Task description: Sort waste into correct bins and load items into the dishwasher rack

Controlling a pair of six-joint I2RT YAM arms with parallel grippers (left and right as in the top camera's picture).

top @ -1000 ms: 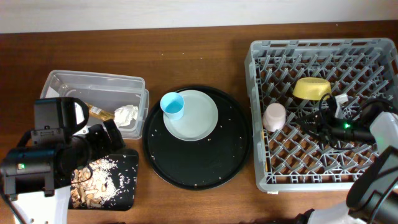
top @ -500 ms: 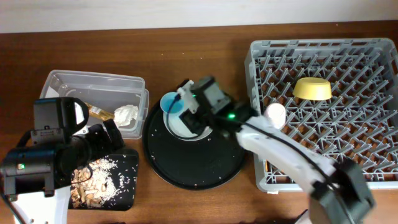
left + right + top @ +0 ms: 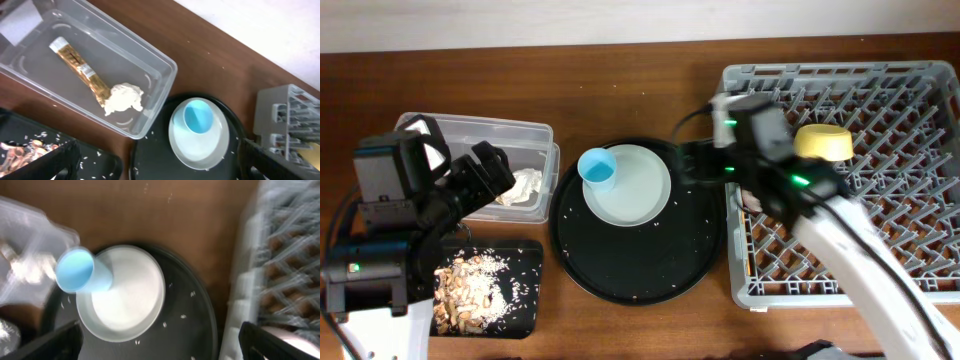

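The blue cup [image 3: 598, 169] stands on the grey-blue plate [image 3: 630, 188], on the round black tray's [image 3: 638, 262] far half. My right gripper [image 3: 698, 162] hangs open over that tray's right edge beside the dishwasher rack [image 3: 840, 255], empty; its view shows the cup [image 3: 80, 271] and plate [image 3: 127, 297] ahead of the gripper [image 3: 157, 347]. The yellow bowl [image 3: 823, 142] sits in the rack. My arm covers the pink cup. My left gripper [image 3: 485, 172], open and empty, hovers over the clear tub [image 3: 470, 132], which holds the napkin [image 3: 122, 98] and wrapper [image 3: 80, 70]. Scraps [image 3: 470, 280] fill the small black tray [image 3: 525, 300].
Loose crumbs speckle the round black tray around the plate. Bare brown table runs along the back wall and between the tub and the round tray. The rack's left wall stands right next to my right wrist.
My right arm swung from inside the rack out over the blue cup, then drew back to the round tray's right edge. My left arm rose toward the tub. The cup stayed put.
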